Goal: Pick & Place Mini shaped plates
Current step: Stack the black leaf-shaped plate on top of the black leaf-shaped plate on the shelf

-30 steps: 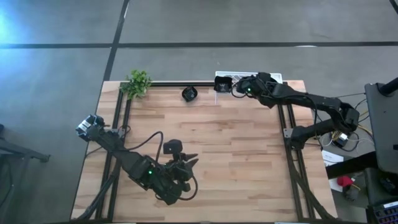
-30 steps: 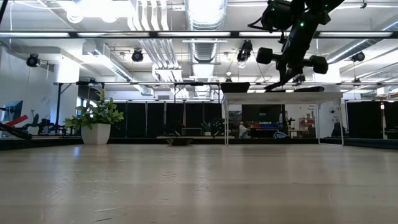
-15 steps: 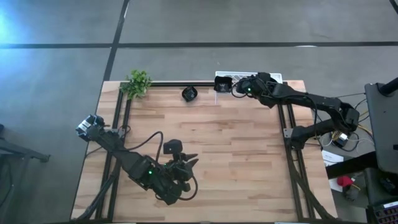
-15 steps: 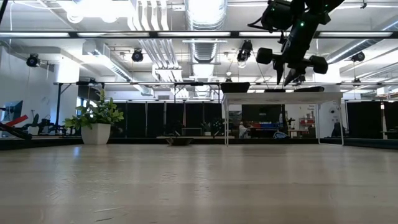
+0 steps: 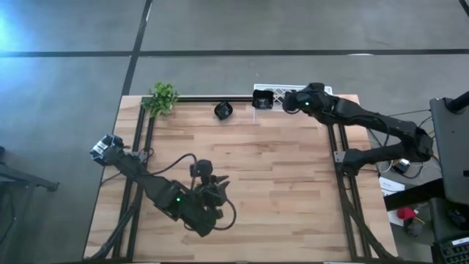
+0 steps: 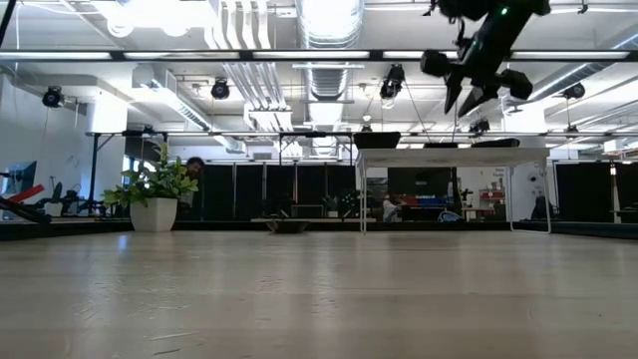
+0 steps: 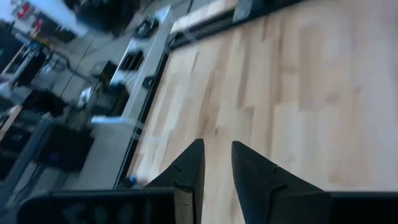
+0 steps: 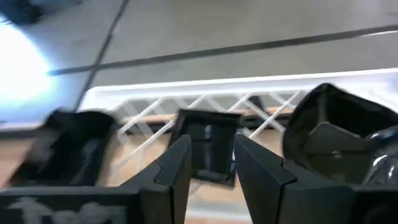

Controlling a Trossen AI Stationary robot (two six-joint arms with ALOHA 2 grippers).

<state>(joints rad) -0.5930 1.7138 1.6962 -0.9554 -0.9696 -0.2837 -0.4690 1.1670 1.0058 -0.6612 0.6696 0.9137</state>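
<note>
At the far edge of the table (image 5: 278, 183), right of centre: 1 white lattice rack (image 5: 272, 91), holding small dark plates. The right wrist view shows 3 of them on the rack (image 8: 261, 99): 1 square plate (image 8: 208, 146) seen between the fingers, 1 larger angular plate (image 8: 336, 140) to one side, 1 blurred dark plate (image 8: 71, 146) to the other.

Right gripper (image 5: 287, 103): raised above the rack, its 2 fingers (image 8: 171, 171) apart with a clear gap, nothing between them; the square plate lies beyond the tips, not touched. In the low view the same gripper (image 6: 464, 98) hangs high above the table, fingers spread, empty.

Far edge, left of the rack: 1 single dark plate (image 5: 223, 111) resting on the bare wood, well apart from both grippers.

Far left corner: 1 small green plant (image 5: 162, 97); in the low view it stands in a white pot (image 6: 154, 213).

Near-left area of the table: left gripper (image 5: 218, 192), high over the wood. Its 2 fingers (image 7: 249, 174) stand slightly apart, a narrow gap between them, holding nothing; only bare wood lies ahead of them.
</note>
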